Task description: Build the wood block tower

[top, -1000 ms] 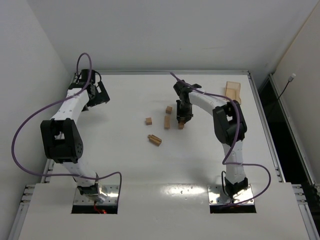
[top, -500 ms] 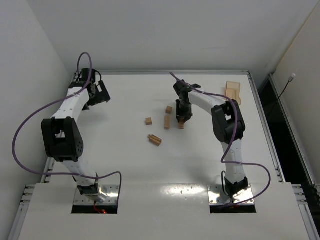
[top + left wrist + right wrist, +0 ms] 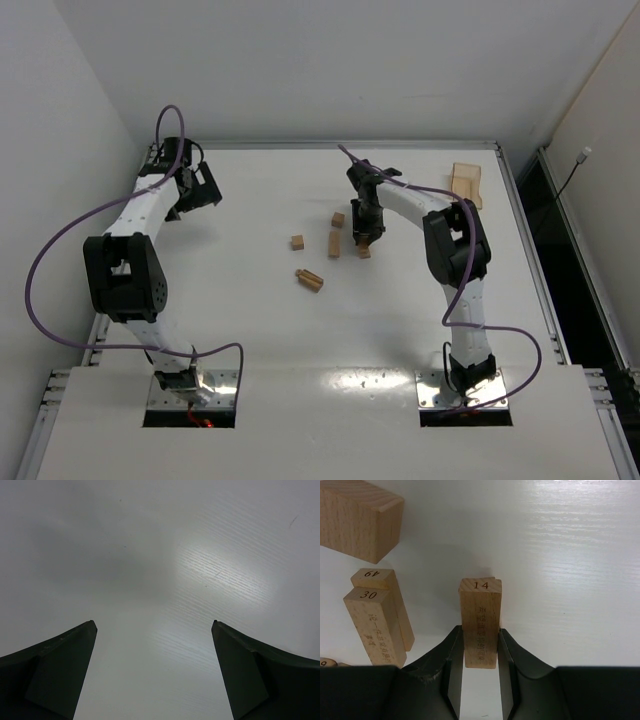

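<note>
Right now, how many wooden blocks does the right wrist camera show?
4: block 14 between the fingers, block 30 on top of block 49 at left, a bigger block upper left. An edge sliver may be a fifth.

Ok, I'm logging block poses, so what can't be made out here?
Top external: right gripper covers most of block 14; block numbers too small.
Right wrist: bottom-left block cut off by the edge, number incomplete.
Left wrist: shows only table, no blocks.
</note>
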You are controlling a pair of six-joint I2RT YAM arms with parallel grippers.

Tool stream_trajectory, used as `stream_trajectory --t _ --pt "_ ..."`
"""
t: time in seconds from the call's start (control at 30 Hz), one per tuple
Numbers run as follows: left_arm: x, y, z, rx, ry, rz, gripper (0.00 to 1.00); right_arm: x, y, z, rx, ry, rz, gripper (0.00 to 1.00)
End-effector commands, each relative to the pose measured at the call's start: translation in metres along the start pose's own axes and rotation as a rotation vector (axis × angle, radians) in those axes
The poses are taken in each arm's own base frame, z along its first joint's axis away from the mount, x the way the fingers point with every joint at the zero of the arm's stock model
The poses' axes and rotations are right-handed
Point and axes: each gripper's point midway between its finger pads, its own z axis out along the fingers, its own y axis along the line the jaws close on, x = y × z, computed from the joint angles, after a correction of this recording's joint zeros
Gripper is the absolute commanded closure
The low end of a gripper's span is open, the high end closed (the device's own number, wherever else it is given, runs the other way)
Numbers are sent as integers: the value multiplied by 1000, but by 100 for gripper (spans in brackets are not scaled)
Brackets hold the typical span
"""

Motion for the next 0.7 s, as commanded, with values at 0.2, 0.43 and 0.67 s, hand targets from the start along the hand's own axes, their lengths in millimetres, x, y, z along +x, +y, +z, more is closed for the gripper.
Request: stream_trajectory --t 0.2,0.43,0.67 --pt "-8 -6 -1 29 -14 -6 0 -9 -2 -3 -50 -22 -49 70" --pt "-9 -9 0 38 -10 -6 0 1 -3 -5 -72 0 -91 54" --pt "-9 -9 0 38 -10 -6 0 8 3 0 -108 26 -101 59"
